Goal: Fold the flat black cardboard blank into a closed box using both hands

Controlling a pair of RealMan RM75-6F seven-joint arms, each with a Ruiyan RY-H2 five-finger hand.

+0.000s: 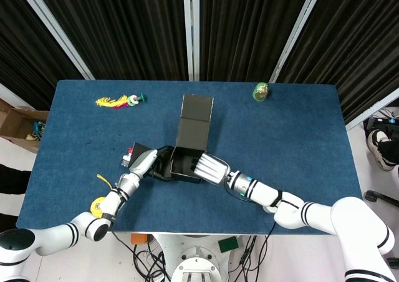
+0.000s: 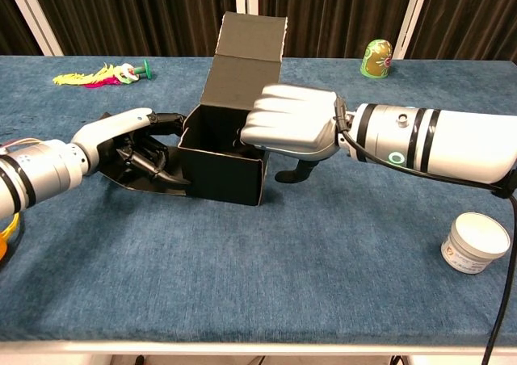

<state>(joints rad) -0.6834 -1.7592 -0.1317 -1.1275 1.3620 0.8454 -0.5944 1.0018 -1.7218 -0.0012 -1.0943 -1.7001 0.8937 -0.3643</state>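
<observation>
Feather toy (image 2: 101, 76), green egg (image 2: 376, 59), white jar (image 2: 475, 242).

A robot lab or test studio: a blue-carpeted desk (image 1: 299, 126) stands before black pleated curtains (image 1: 124, 26), with loose cables (image 1: 146, 257) on the floor below.

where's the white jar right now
The white jar shows only in the chest view, standing on the blue table at the right, under the right forearm.

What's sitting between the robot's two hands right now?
The half-folded black box, lid flap upright, sits between them. The left hand is at its left wall; the right hand is at its right wall. The chest view shows this best.
</observation>
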